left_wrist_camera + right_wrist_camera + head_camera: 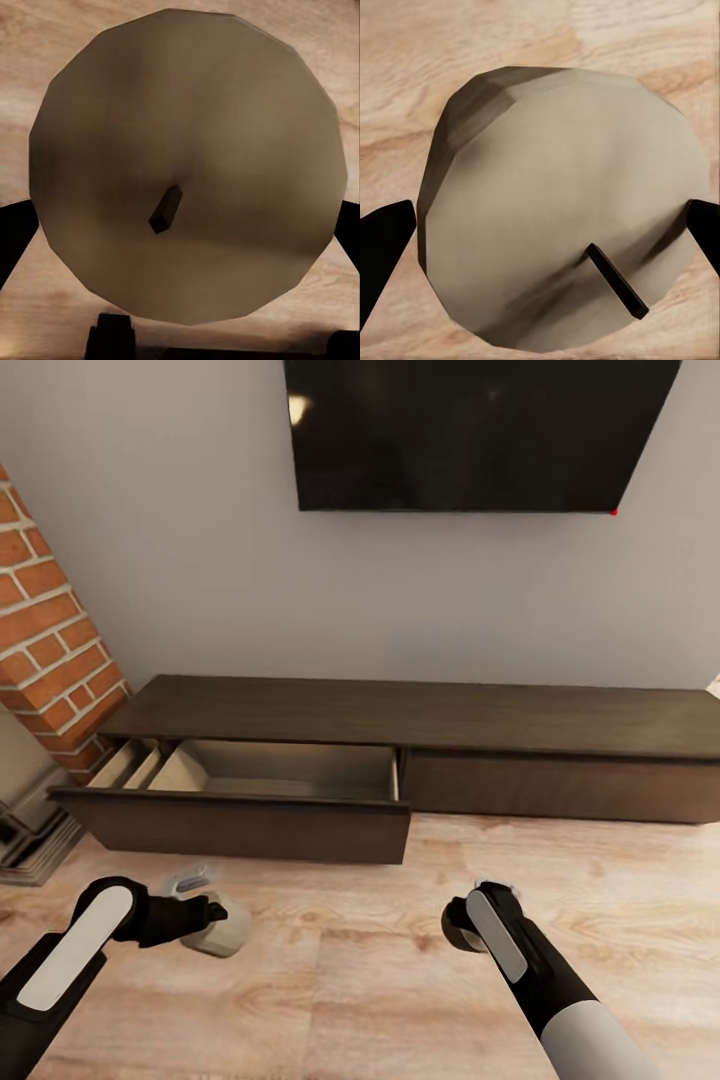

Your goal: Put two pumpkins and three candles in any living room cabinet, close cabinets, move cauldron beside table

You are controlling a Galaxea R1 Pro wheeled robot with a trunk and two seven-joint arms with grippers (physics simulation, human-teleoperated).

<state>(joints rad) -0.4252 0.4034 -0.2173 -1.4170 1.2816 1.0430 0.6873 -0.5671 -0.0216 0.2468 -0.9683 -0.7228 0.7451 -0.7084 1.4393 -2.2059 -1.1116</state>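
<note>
The low dark-brown cabinet point(420, 715) runs along the wall, its left drawer point(240, 828) pulled out, with only bare compartments showing inside. My left gripper point(214, 916) hangs over the wood floor just before that drawer, shut on a tan candle point(228, 934). In the left wrist view the candle point(187, 120) shows its round top and dark wick, with a black finger point(13, 234) at each side. My right gripper point(462, 926) is further right, shut on another candle point(562, 217), which sits tilted between its fingers point(381, 247). Pumpkins, cauldron and table are out of view.
A black television point(470, 430) hangs on the grey wall above the cabinet. A red-brick fireplace column point(45, 650) stands at the left, with a dark stepped base point(30, 840) beside the drawer. The cabinet's right drawer front point(560, 785) is closed.
</note>
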